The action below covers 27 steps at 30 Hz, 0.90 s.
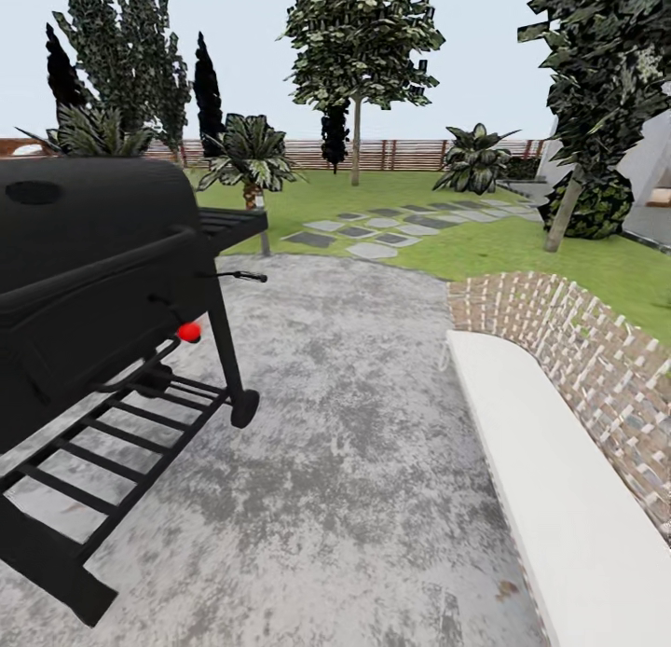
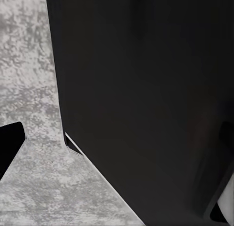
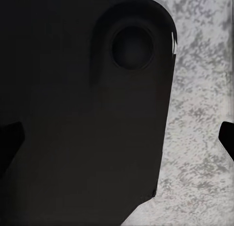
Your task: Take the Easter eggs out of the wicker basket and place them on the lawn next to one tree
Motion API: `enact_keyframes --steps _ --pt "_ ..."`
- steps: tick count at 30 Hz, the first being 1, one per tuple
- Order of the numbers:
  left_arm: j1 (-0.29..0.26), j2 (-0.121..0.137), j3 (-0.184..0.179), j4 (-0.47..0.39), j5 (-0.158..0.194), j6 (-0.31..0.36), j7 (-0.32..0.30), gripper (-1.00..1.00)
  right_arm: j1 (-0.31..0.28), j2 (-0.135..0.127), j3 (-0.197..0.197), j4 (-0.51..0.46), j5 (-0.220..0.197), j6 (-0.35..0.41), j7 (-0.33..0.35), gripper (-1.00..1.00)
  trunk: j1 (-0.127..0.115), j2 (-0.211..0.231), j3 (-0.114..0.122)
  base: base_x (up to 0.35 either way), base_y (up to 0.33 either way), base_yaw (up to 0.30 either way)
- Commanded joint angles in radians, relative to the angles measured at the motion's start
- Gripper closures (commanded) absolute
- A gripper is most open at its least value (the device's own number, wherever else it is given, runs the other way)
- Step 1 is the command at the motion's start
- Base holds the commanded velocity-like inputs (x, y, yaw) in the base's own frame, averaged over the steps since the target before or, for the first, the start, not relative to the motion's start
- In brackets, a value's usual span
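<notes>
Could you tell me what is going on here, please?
Nothing is being handled yet; the robot looks to be in transit. It stands on a grey paved patio beside a black barbecue grill, facing the lawn. A stepping-stone path crosses the grass toward a pale-trunked tree near the wooden fence. A curved wicker sofa runs along the right.

Flat, even daylight, no cast shadows — crisp head view, wrist views dark, slightly soft
</notes>
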Motion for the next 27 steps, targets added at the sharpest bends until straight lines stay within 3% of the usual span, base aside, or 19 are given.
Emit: enact_keyframes --steps 1,27 --pt "0.0 0.0 0.001 -0.001 0.001 0.001 0.0 -1.0 -0.001 0.0 0.005 0.001 0.001 -0.003 0.0 -1.0 0.001 0.0 -0.001 0.334 0.0 -0.12" --pt "0.0 0.0 0.001 -0.001 0.001 0.001 0.0 -1.0 -0.001 0.0 0.005 0.001 0.001 -0.003 0.0 -1.0 0.001 0.0 -0.001 0.334 0.058 -0.015"
